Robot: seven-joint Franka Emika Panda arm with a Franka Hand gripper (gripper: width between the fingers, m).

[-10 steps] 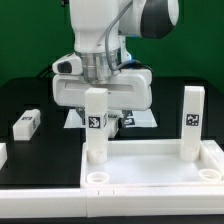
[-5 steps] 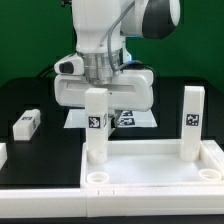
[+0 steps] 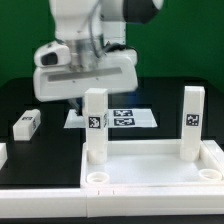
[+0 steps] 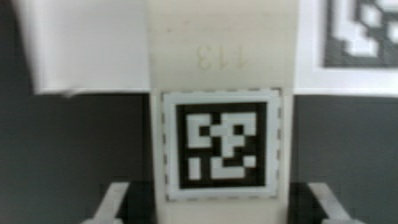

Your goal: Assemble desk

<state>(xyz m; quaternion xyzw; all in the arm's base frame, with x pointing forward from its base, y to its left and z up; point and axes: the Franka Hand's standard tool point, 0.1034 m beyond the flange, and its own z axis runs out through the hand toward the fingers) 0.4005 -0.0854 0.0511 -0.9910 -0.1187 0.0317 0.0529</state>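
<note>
The white desk panel [image 3: 150, 165] lies at the front with its rim up. Two white tagged legs stand upright in its far sockets, one at the exterior view's left [image 3: 95, 122] and one at its right [image 3: 192, 120]. A loose leg [image 3: 27, 123] lies on the black table further left. My gripper [image 4: 221, 205] is partly closed. Its fingers [image 4: 116, 200] hold another tagged leg, behind the left one. In the exterior view the hand [image 3: 85, 72] hangs above and behind the left leg, and one fingertip shows just left of it.
The marker board [image 3: 125, 118] lies flat on the table behind the panel and also shows in the wrist view [image 4: 356, 40]. Another white part [image 3: 2, 155] pokes in at the exterior view's left edge. A green wall stands behind.
The hand has moved up and to the exterior view's left, away from the left leg. The leg stays upright in its socket. The held leg moved up with the hand.
</note>
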